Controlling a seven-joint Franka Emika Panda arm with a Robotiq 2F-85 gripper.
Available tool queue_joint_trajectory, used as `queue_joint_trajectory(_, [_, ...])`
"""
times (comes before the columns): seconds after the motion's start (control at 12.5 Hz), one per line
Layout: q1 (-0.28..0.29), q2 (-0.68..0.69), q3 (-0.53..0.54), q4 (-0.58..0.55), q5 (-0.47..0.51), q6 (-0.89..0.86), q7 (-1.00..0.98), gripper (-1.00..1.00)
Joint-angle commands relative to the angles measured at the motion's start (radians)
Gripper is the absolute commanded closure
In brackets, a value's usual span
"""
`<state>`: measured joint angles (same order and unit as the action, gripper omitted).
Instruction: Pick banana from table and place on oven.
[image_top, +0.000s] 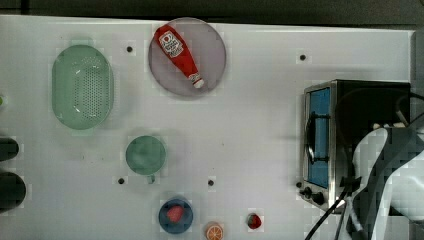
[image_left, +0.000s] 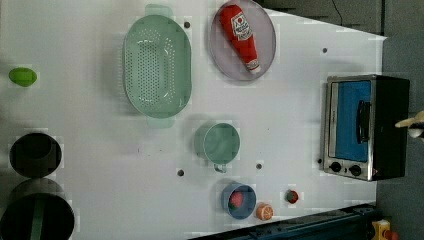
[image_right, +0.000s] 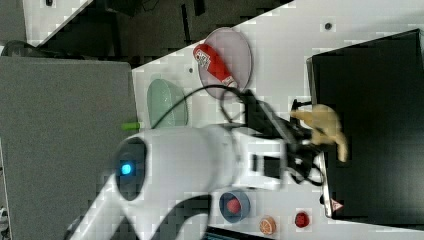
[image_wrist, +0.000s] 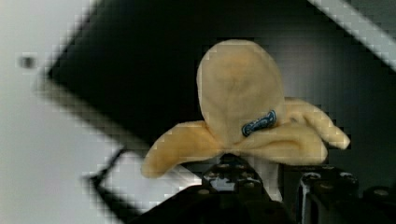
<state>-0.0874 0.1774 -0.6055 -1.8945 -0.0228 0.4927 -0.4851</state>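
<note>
Gripper clamped on the banana: in the wrist view the dark fingers pinch the base where the peel flaps splay out, rounded body pointing away from the camera, small blue tag on its side.

Banana is held over the oven, above the black top; whether it touches the top cannot be told. In the right view the banana runs roughly parallel to the oven's front edge, long axis from a flap tip toward the purple plate down to a pale end pointing toward the oven's knob side. In the left view a pale piece of the banana sticks in at the frame edge, just past the oven's black top. In the top view the arm and cables cover that part of the oven (banana hidden there).

Right view gives the grip and the arm's white body; top and left views give the oven's blue glass door and knobs instead.

Away from the oven on the table: ketchup bottle on the purple plate, green colander, green cup, blue bowl, orange slice.
</note>
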Motion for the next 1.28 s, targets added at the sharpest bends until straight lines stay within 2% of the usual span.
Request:
queue_joint_trajectory(0.08, [0.010, 0.018, -0.014, 0.056, 0.014, 0.017, -0.234, 0.57])
queue_joint_trajectory(0.16, [0.008, 0.032, -0.024, 0.063, 0.015, 0.018, -0.277, 0.56])
queue_joint_trajectory(0.24, [0.007, 0.038, -0.030, 0.065, 0.018, 0.016, -0.303, 0.47])
queue_joint_trajectory(0.72, [0.010, 0.043, -0.015, 0.063, 0.019, -0.002, -0.305, -0.87])
queue_joint_trajectory(0.8, [0.011, 0.042, -0.007, 0.064, 0.019, -0.025, -0.306, -1.00])
queue_joint_trajectory(1.04, [0.025, 0.023, 0.057, 0.089, 0.022, -0.096, -0.305, -1.00])
queue_joint_trajectory(1.28, [0.063, -0.036, 0.188, 0.116, 0.057, -0.116, -0.213, -1.00])
